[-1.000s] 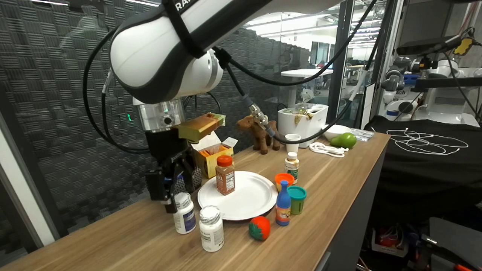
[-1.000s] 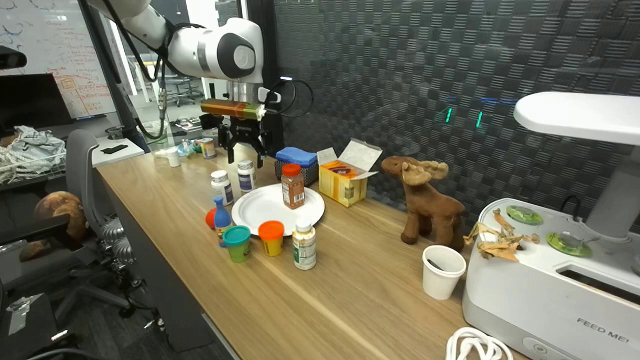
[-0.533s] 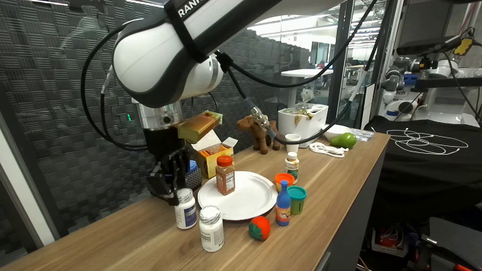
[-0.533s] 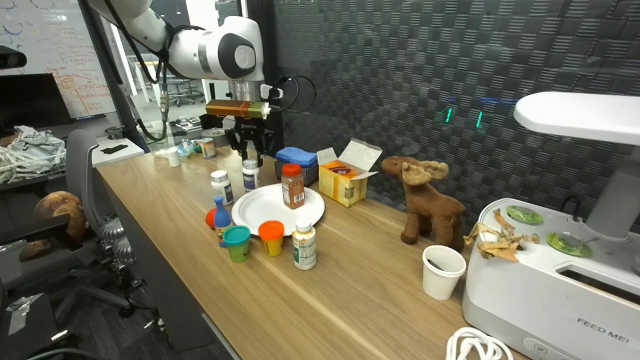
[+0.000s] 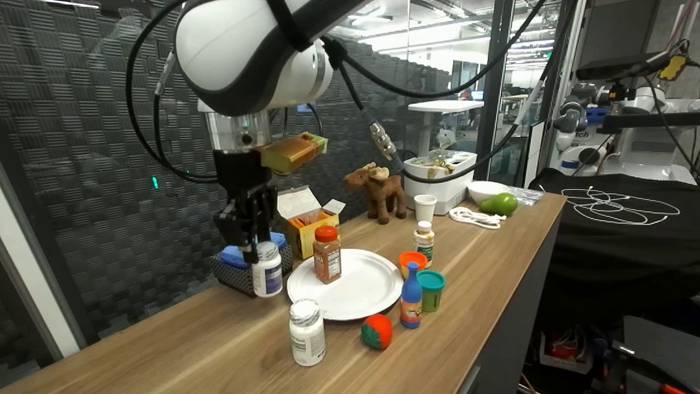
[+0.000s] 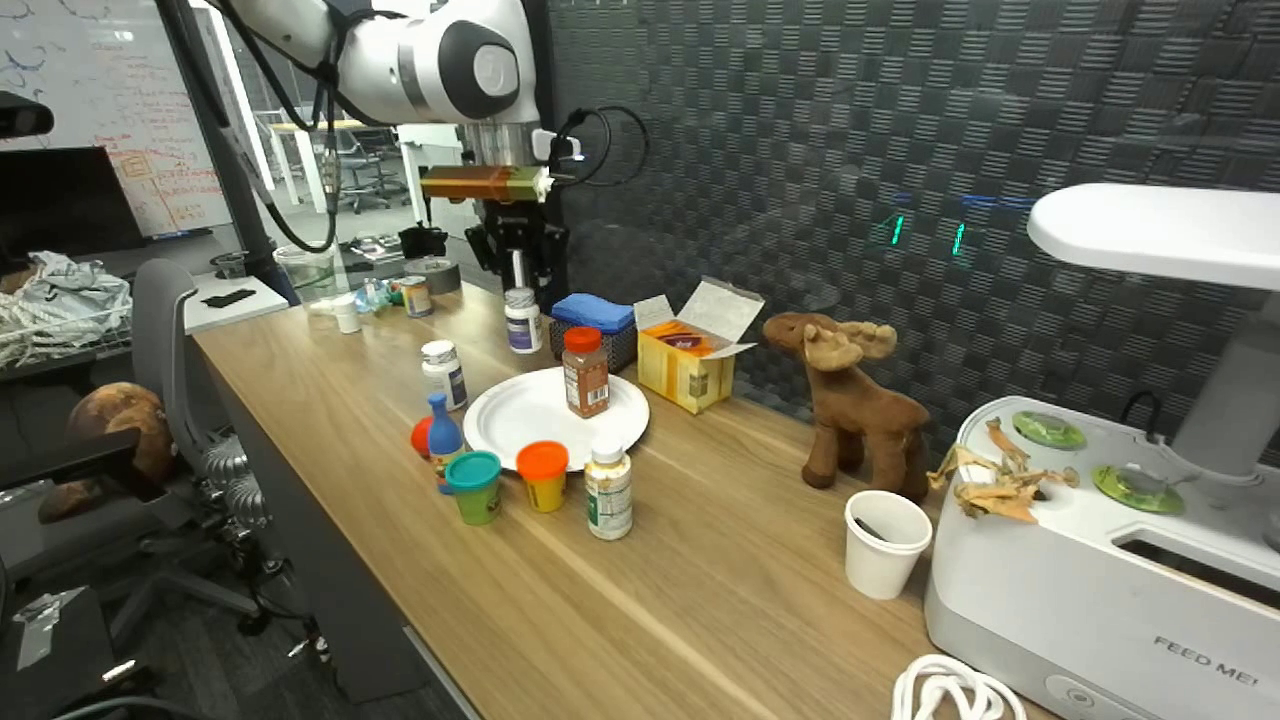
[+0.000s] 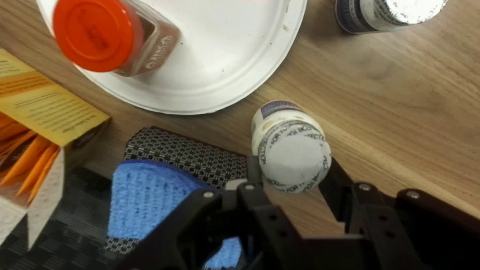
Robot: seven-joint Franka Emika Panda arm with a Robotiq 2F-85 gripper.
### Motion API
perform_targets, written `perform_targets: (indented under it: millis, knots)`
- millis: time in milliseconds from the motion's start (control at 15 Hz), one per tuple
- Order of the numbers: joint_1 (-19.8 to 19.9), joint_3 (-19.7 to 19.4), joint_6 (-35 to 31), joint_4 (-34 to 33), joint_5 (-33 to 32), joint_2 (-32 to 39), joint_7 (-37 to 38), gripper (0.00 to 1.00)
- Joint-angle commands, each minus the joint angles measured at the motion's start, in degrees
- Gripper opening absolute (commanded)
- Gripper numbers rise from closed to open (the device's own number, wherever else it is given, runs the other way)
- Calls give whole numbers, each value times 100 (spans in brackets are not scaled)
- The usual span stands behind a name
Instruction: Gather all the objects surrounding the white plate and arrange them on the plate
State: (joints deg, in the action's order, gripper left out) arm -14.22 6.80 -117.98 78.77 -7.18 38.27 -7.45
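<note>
1. The white pill bottle [image 5: 267,278] hangs upright in the gripper [image 7: 294,172], held at its capped end, with most of its body below the fingertips.
2. The jaws stand part-way closed, about as wide as the cap, with one of the fingers [image 7: 337,195] on either side of it.
3. The bottle's base seems just clear of the tabletop [image 5: 191,350].
4. The white plate [image 7: 225,86] is near; the held bottle is outside its rim.
5. Just beside the gripper sits a black basket [image 7: 187,153] with a blue cloth [image 7: 142,195].
6. On the plate stands a red-capped spice jar [image 5: 327,262]; a yellow carton [image 6: 670,370] is near it, beyond the rim.
7. The second white pill bottle [image 5: 307,336] stands on the tabletop by the plate's edge, apart from the gripper.
8. Farther from the gripper, round the plate: a red fruit-like piece [image 5: 378,331], a blue bottle [image 5: 411,301], a teal-lidded jar [image 6: 477,495], an orange-lidded jar [image 6: 544,478] and a green-labelled bottle [image 6: 609,500].
</note>
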Motion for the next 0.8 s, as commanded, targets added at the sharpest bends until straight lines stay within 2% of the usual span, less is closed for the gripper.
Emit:
perform_targets:
  millis: [0, 733]
  knots:
    - [53, -110, -5, 322, -135, -427, 161, 18]
    - [105, -342, -8, 870, -550, -320, 233, 18]
